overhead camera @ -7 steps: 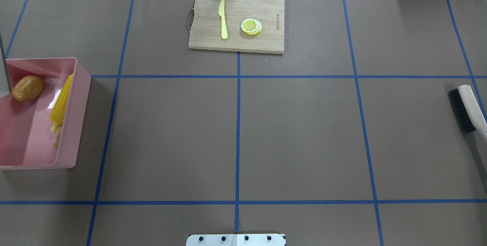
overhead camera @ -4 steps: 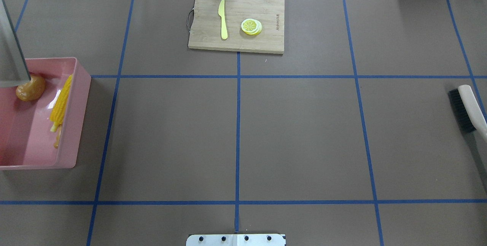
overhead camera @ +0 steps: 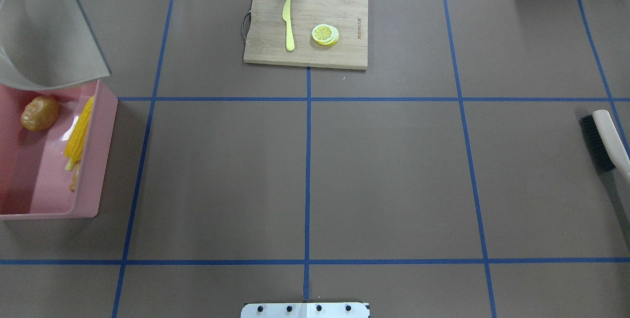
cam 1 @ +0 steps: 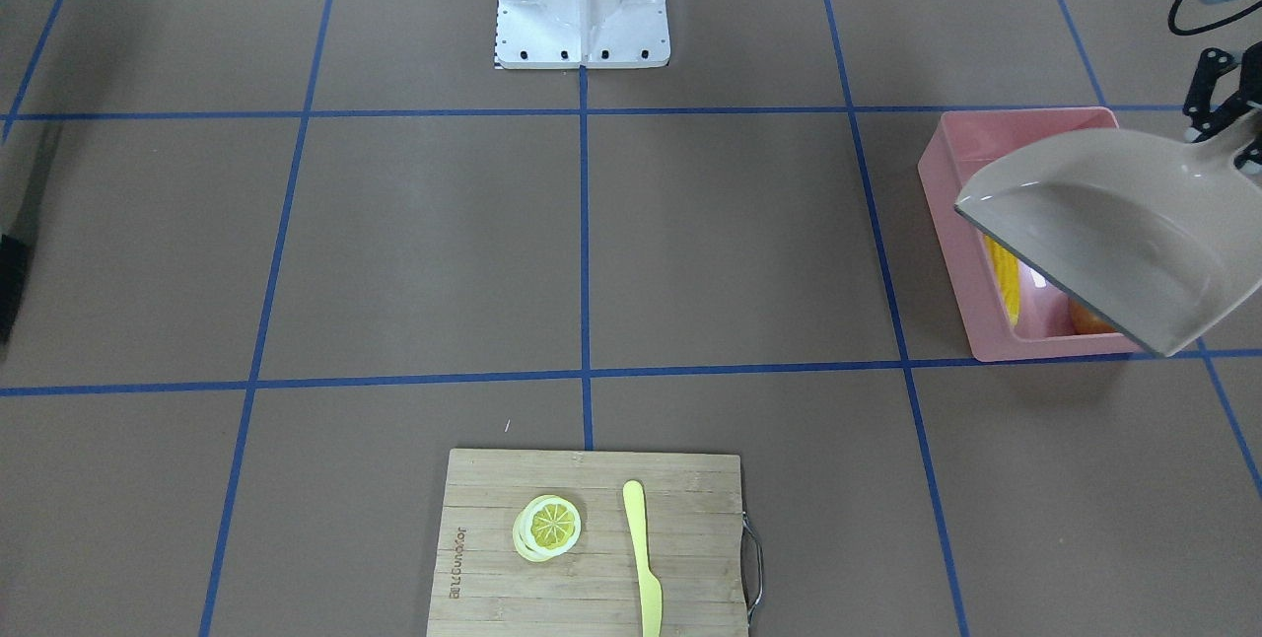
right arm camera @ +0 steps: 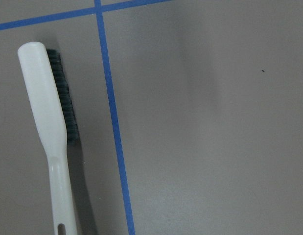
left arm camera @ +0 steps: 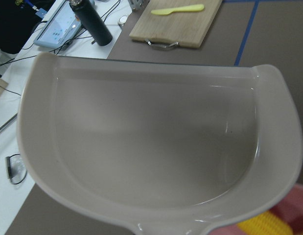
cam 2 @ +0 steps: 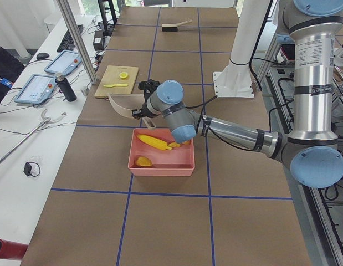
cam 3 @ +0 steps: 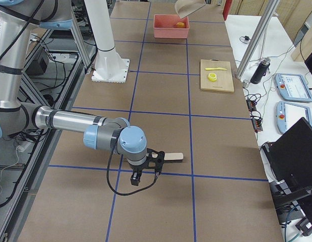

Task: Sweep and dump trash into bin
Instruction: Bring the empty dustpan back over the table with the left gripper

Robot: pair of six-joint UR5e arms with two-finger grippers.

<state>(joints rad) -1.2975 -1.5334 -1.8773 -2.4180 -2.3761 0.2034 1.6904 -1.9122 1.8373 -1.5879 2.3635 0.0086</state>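
Note:
The pink bin (overhead camera: pixel 101 160) stands at the table's left edge. Inside it lie the trash pieces: a brown potato-like lump (overhead camera: pixel 39 112), a yellow corn cob (overhead camera: pixel 78 133) and a tan ginger root (overhead camera: pixel 74 180), mostly hidden against the wall. My left gripper (cam 1: pixel 1226 124) is shut on the handle of the beige dustpan (overhead camera: pixel 44 32), which hangs empty above the bin's far end. The brush (overhead camera: pixel 605 141) lies on the table at the far right. My right gripper (cam 3: pixel 140 171) is above its handle; it is open.
A wooden cutting board (overhead camera: pixel 344 52) with a pale yellow knife (overhead camera: pixel 288 25) and a lemon slice (overhead camera: pixel 325 34) lies at the table's far middle. The robot's white base (cam 1: pixel 582 16) stands at the near middle. A side bench with tablets (cam 2: pixel 63 61) and a bottle (cam 2: pixel 66 87) runs beyond the far edge.
The dustpan has swung from the left edge further into the overhead view and now hangs over the bin's far end. The potato-like lump rolled slightly. The brush has not moved.

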